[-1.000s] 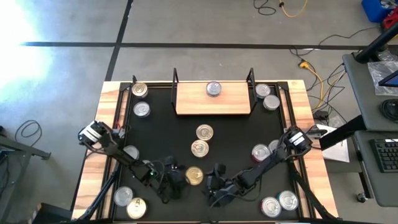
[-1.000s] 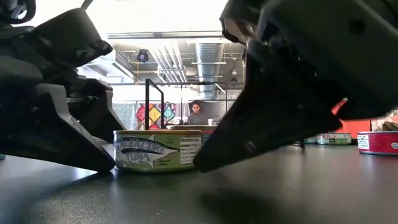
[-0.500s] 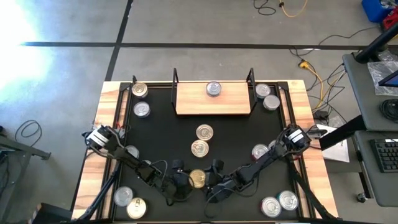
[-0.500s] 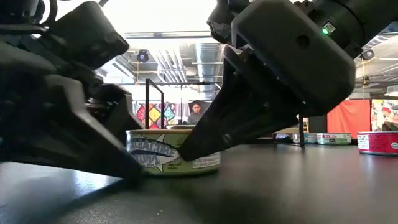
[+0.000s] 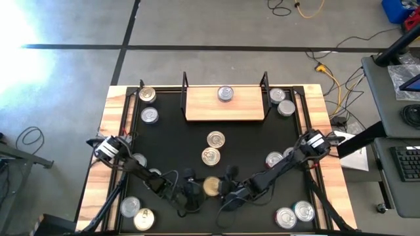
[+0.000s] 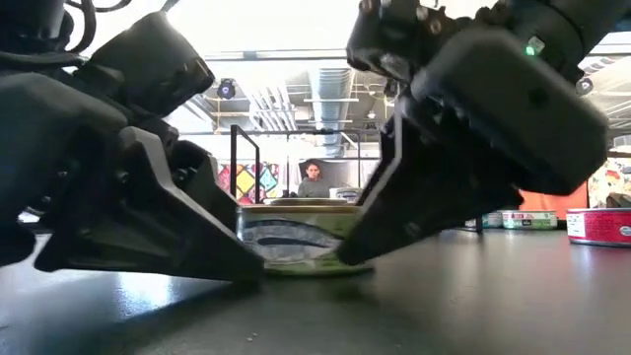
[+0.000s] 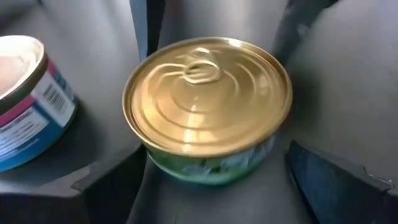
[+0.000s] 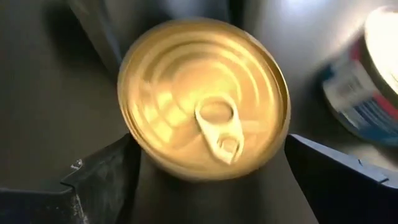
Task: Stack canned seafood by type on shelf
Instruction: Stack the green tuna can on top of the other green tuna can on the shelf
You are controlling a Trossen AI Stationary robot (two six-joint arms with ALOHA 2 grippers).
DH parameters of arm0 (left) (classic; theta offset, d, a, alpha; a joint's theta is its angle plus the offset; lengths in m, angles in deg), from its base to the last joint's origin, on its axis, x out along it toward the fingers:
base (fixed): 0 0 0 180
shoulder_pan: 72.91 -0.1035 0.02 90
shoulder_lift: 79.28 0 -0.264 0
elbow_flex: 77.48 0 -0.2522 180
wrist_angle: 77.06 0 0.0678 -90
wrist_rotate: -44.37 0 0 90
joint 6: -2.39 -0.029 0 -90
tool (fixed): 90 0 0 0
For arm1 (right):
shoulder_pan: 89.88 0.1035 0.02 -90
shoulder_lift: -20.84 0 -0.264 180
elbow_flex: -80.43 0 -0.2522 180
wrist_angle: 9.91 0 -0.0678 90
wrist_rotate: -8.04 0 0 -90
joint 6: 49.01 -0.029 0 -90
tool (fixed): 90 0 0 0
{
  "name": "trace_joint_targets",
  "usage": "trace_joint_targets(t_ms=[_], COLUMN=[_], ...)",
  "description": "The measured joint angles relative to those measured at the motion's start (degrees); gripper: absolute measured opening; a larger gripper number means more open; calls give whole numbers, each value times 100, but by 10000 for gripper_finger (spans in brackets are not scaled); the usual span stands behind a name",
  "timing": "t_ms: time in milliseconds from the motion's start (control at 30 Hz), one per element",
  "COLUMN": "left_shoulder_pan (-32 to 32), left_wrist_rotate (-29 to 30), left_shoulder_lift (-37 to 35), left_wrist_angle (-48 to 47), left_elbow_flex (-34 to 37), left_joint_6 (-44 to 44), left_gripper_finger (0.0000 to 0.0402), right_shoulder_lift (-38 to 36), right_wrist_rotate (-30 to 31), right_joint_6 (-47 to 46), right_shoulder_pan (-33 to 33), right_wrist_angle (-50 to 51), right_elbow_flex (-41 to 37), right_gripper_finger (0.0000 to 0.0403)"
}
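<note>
A gold-lidded can (image 5: pixel 211 187) with a green-and-white label (image 6: pixel 306 237) stands upright on the black table near its front edge. My left gripper (image 5: pixel 194 190) comes at it from the left and my right gripper (image 5: pixel 228 188) from the right. Both are open and low, each with a finger on either side of the can (image 7: pixel 208 102) (image 8: pixel 205 96). The shelf (image 5: pixel 226 111), a light-wood board with black wire posts, stands at the far edge and carries one silver-lidded can (image 5: pixel 226 94). My left gripper has the can between its open fingers, slanting down from the table's left. One finger (image 6: pixel 232 261) lies against the foot of the can's left side wall (image 6: pixel 248 258). The can stands upright on the table. My right gripper straddles the can from the right; I cannot tell whether its fingers (image 6: pixel 380 232) touch the wall.
Two cans (image 5: pixel 215 139) (image 5: pixel 210 156) stand mid-table just beyond the grippers. More cans sit at the far left (image 5: pixel 147 95), far right (image 5: pixel 277 96), near left (image 5: pixel 130 207), near right (image 5: pixel 304 210) and right (image 5: pixel 274 159). A blue-labelled can (image 7: pixel 25 99) lies close by.
The gold-lidded can has slid upright along the table toward its right edge. My left gripper has gone the same way with it and sunk lower. My right gripper has shifted a little toward the far edge and rolled, staying open around the can.
</note>
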Motion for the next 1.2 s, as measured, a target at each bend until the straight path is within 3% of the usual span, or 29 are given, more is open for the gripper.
trace_joint_targets(t_ms=[300,533,733,1033,1200], left_shoulder_pan=[91,548,890,331,-59], left_wrist_rotate=[-139,-14,754,851,577], left_shoulder_lift=[-473,-756,-883,-495,-411], left_wrist_angle=[-1104,-1615,-1641,-1255,-1141], left_elbow_flex=[22,52,113,142,120], left_joint_6=[568,954,1247,1214,1220], left_gripper_finger=[374,360,348,332,315], right_shoulder_lift=[-8,-10,-8,3,3], right_wrist_rotate=[105,384,326,551,591], right_joint_6=[-580,-870,-1082,-1209,-1484], right_shoulder_pan=[312,627,737,567,388], right_wrist_angle=[110,114,47,-367,-516], right_elbow_flex=[-129,-157,-159,-254,-256], right_gripper_finger=[393,393,393,393,393])
